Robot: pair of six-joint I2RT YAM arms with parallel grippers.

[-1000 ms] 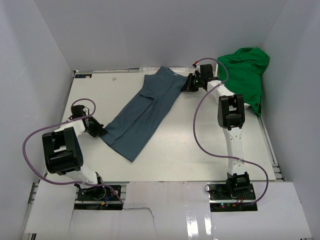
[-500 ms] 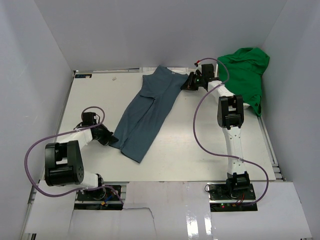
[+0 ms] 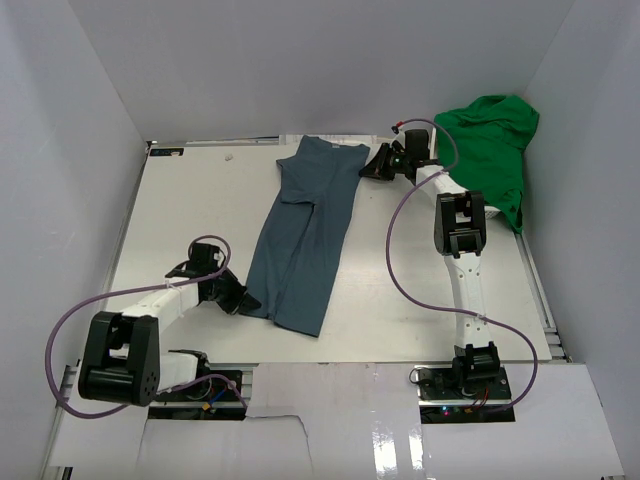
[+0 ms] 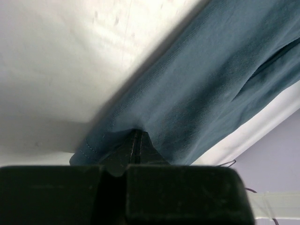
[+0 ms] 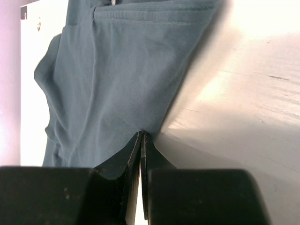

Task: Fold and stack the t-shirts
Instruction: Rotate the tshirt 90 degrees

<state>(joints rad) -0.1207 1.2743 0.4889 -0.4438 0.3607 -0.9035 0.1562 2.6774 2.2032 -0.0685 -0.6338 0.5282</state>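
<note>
Tabletop (image 3: pixel 180 200) lies bare at left; I count two shirts: slate-blue t-shirt (image 3: pixel 305 235) centre, green t-shirt (image 3: pixel 490 150) upper right. Left gripper (image 3: pixel 247 300) and right gripper (image 3: pixel 372 168) both pinch its blue edges.

The slate-blue t-shirt (image 3: pixel 305 235) lies folded lengthwise into a long strip down the middle of the counter (image 3: pixel 180 200). My left end effector (image 3: pixel 247 300) pinches its near corner and my right end effector (image 3: pixel 372 168) its far corner. The green t-shirt (image 3: pixel 490 140) sits crumpled at the far right.

White table (image 3: pixel 200 200), pale grey walls (image 3: pixel 300 60)
</note>
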